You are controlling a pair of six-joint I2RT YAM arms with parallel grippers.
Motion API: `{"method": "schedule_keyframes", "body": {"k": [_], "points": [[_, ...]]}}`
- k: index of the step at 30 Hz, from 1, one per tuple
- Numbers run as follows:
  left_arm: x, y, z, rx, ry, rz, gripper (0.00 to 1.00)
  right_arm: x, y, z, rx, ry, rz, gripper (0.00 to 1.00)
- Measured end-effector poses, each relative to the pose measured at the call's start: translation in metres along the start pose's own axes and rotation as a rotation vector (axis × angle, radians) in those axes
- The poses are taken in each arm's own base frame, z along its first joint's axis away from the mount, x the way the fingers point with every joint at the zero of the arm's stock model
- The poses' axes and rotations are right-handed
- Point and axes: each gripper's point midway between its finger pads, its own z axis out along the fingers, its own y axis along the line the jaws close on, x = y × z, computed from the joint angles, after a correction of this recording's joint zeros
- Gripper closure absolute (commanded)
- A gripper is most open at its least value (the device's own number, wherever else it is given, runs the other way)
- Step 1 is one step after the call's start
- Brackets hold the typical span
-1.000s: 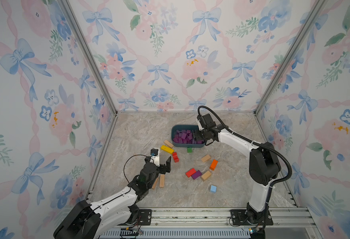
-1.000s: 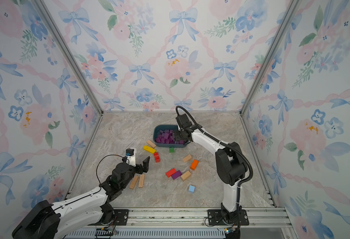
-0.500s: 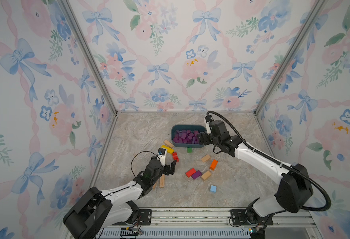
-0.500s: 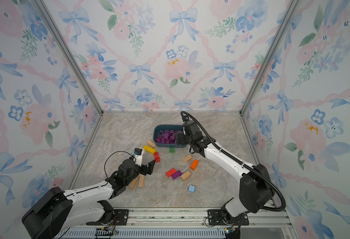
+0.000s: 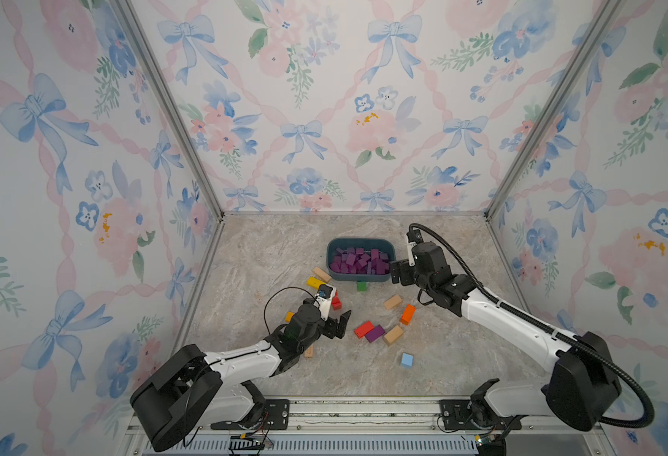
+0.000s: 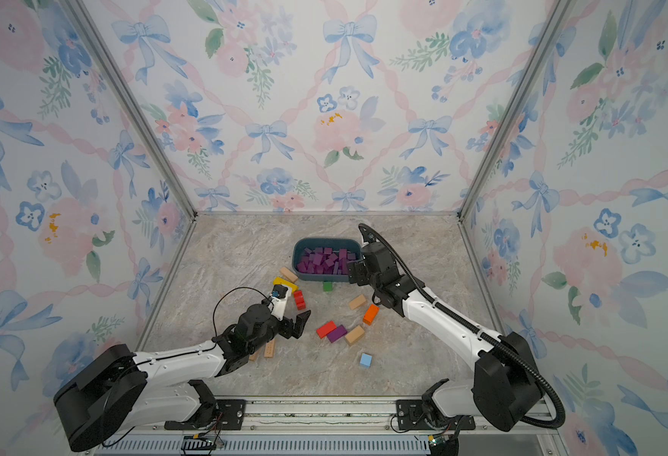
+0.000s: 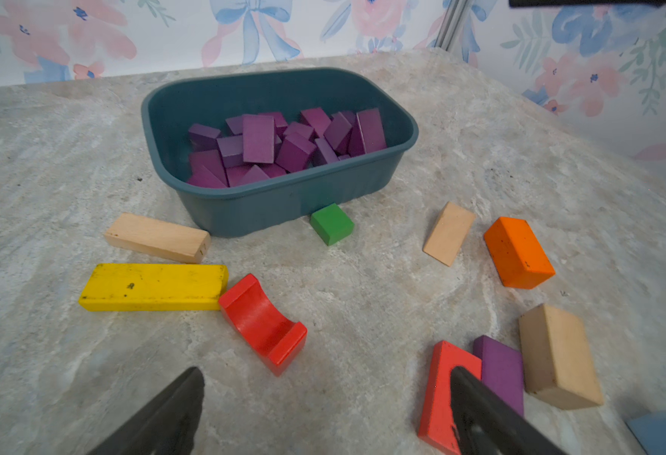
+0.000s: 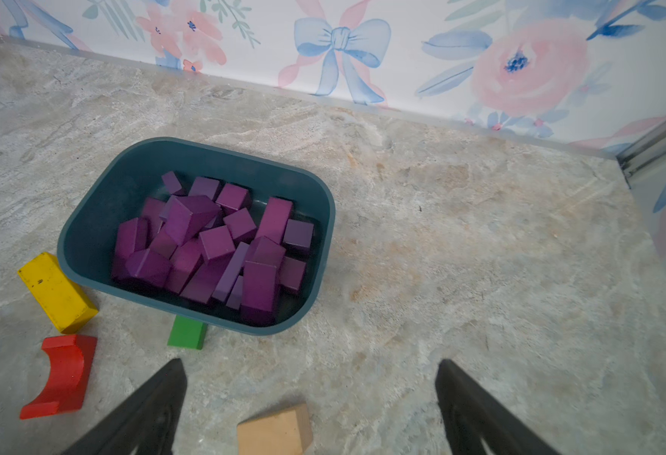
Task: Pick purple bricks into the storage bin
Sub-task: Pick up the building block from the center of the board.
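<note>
**A:** Where do the purple bricks stand?

**B:** A heap of purple bricks (image 5: 360, 262) fills the teal storage bin (image 5: 360, 239), which sits at 12 o'clock from the middle of the desk (image 5: 285, 252) in both top views. One loose purple brick (image 5: 374, 333) lies flat on the desk at 6 o'clock from the bin, well apart from it. It touches a red bar (image 5: 364, 329) at its 9 o'clock, and a tan block (image 5: 393, 334) lies just beside it at 3 o'clock.

**A:** And the arms?

**B:** The left end effector (image 7: 327, 376) hovers near that loose brick, at its 9 o'clock, jaws spread wide with nothing between them. The right end effector (image 8: 310, 366) hangs just beside the bin at its 3 o'clock, jaws likewise wide and empty. A green cube (image 5: 361, 286) sits just beside the bin's near wall at 6 o'clock.
</note>
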Motion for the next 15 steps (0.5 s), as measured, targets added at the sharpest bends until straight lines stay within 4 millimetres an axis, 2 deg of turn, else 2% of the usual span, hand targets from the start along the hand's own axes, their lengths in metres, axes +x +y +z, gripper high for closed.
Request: {"method": "schedule_keyframes", "body": {"k": [4,7,15], "points": [[0.008,-0.015,-0.002,0.05,0.029,0.023,0.02,0.0,-0.026,-0.001,0.048,0.025,0.061,0.03],[0.015,-0.028,-0.004,0.092,0.053,0.044,0.02,-0.002,-0.037,-0.004,0.05,0.025,0.091,0.03],[0.036,-0.068,-0.012,0.235,0.119,0.101,0.02,-0.001,-0.037,-0.018,-0.011,0.017,0.124,0.03]]}}
